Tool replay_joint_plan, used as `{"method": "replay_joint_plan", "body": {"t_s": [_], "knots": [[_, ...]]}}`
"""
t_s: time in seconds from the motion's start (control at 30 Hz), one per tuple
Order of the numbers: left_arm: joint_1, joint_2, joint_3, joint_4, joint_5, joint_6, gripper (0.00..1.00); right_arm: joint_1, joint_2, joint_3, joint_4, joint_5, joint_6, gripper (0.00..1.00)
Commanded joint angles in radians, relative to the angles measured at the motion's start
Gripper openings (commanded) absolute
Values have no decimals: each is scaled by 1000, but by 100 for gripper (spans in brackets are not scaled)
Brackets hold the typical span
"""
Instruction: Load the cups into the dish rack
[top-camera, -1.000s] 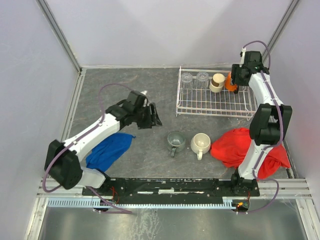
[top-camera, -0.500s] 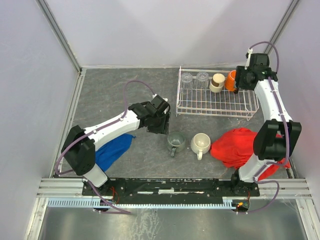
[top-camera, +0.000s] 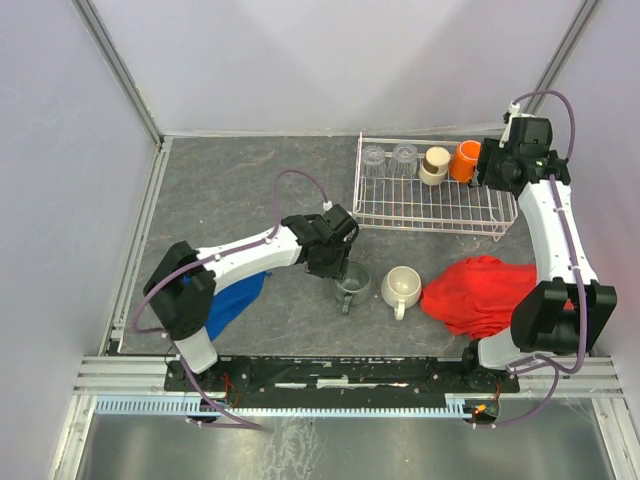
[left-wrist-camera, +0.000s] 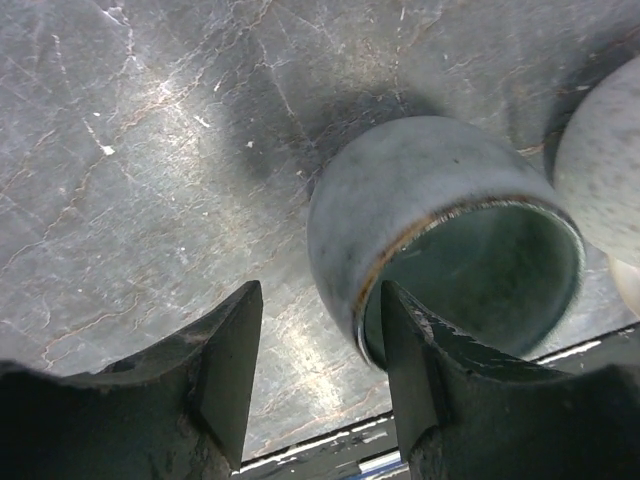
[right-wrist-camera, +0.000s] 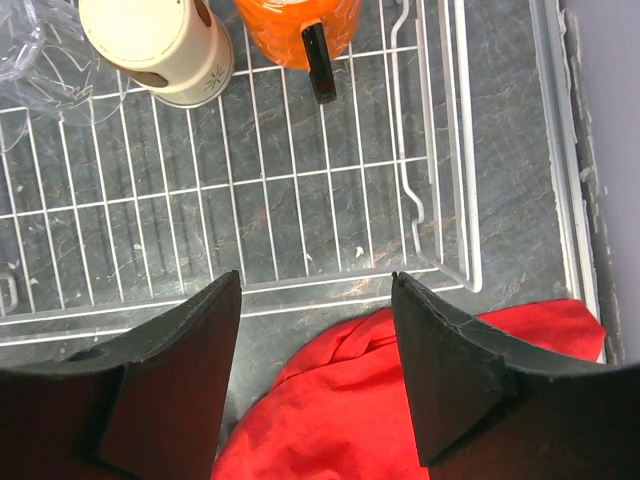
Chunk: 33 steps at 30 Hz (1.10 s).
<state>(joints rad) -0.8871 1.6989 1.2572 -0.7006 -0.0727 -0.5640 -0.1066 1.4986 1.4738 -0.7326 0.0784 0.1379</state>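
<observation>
The white wire dish rack (top-camera: 430, 227) holds two clear glass tumblers (top-camera: 373, 157) (top-camera: 404, 155), a tan cup (top-camera: 434, 165) and an orange mug (top-camera: 463, 160) along its far side. A grey-green mug (top-camera: 351, 282) and a cream-white mug (top-camera: 401, 286) stand on the table in front of the rack. My left gripper (top-camera: 337, 263) is open at the grey-green mug. In the left wrist view my left gripper (left-wrist-camera: 320, 370) has the mug's (left-wrist-camera: 430, 230) near wall between its fingers, not closed on it. My right gripper (top-camera: 488, 172) is open and empty above the rack's right end.
A red cloth (top-camera: 475, 290) lies right of the cream-white mug, and a blue cloth (top-camera: 225, 300) lies under the left arm. In the right wrist view the rack (right-wrist-camera: 300, 283), tan cup (right-wrist-camera: 160, 35), orange mug (right-wrist-camera: 295, 25) and red cloth (right-wrist-camera: 400, 400) show beyond my right gripper (right-wrist-camera: 315, 370).
My left arm has swung right and down onto the grey-green mug. My right gripper has moved up and away from the orange mug in the rack.
</observation>
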Motion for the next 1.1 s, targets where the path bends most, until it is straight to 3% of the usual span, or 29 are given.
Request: {"method": "replay_joint_plan", "body": {"t_s": [0.0, 0.2, 0.33, 0.5, 0.7, 1.07], "knots": [[-23, 57, 58, 29, -44, -25, 56, -2, -81, -7, 1, -30, 48, 69], [-47, 111, 89, 27, -75, -48, 44, -2, -133, -12, 0, -79, 87, 68], [-56, 128, 97, 16, -98, -66, 22, -2, -154, -16, 2, -119, 129, 68], [-58, 119, 83, 12, -116, -83, 4, -1, -172, -22, 6, -180, 184, 66], [-57, 49, 41, 18, -100, -112, 3, 13, -193, -25, 14, -239, 226, 66], [-1, -313, -44, 52, -83, -231, 3, 54, -235, -60, 83, -419, 351, 65]]}}
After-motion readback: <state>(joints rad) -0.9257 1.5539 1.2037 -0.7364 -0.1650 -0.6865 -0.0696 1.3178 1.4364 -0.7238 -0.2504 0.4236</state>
